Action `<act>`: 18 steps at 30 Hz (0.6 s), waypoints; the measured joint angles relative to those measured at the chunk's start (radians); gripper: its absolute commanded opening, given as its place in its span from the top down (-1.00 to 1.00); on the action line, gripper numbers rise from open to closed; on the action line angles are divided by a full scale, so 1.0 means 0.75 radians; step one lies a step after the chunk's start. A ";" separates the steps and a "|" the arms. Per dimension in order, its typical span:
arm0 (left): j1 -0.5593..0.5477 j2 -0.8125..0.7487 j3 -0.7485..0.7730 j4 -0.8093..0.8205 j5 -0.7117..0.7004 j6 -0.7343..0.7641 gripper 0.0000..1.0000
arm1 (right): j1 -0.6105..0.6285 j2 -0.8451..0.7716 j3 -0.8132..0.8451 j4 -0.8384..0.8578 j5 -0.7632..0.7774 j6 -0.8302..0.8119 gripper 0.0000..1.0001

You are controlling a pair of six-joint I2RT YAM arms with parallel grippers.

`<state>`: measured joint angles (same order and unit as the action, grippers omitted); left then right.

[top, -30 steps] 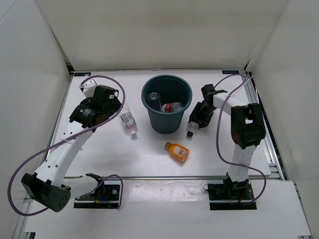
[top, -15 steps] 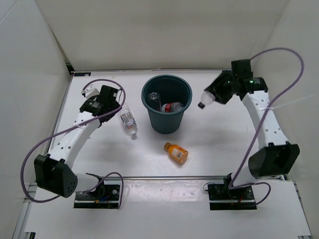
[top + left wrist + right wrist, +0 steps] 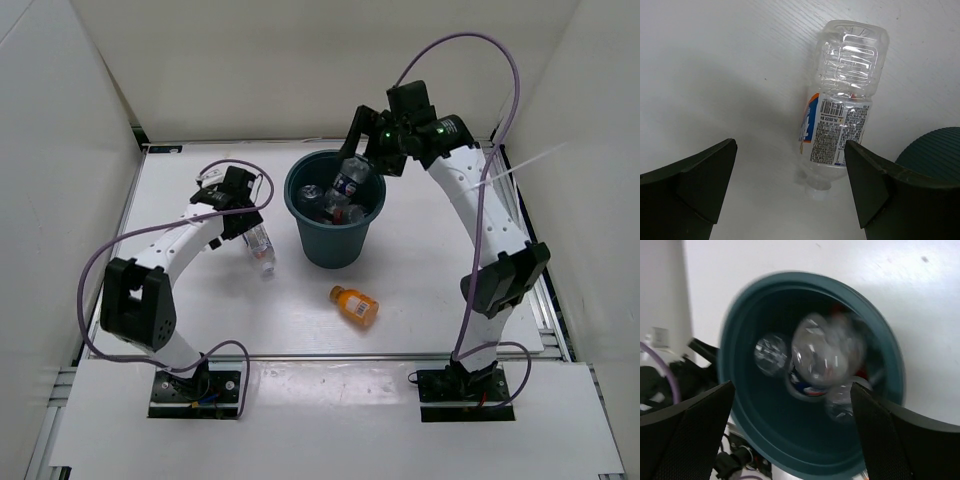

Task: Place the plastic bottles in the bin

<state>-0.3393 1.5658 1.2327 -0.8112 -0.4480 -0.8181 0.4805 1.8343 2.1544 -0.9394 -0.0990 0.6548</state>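
Now, both hands spread

On the table, the bin holds several bottles. The right hand hangs wide above it, a dark-labelled bottle just below, apparently loose. The left hand, also wide, hovers over a clear bottle; an orange bottle lies apart.

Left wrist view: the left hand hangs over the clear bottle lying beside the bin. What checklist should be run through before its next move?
1. Left hand open: ok, jaws stand wide.
2. Clear bottle centred in that hand: not ok, it lies off toward one side.
3. Clear bottle apart from the bin: ok, it lies flat on the table beside it.
4. Right hand empty: ok, open above the bin.
5. Orange bottle out of the way: ok, it lies in front of the bin.
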 measured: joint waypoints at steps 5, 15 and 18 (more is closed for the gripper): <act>-0.004 0.082 0.018 0.058 0.020 0.023 -1.00 | -0.020 -0.057 -0.059 -0.101 0.020 -0.015 -1.00; -0.015 0.326 0.044 0.181 0.070 0.033 -1.00 | -0.027 -0.390 -0.243 -0.132 -0.013 -0.060 -1.00; -0.015 0.419 0.071 0.191 0.075 0.027 -0.98 | -0.026 -0.445 -0.289 -0.155 -0.024 -0.080 -1.00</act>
<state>-0.3508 1.8801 1.2861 -0.6682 -0.3920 -0.7975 0.4606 1.5009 1.9377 -1.0554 -0.1173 0.5949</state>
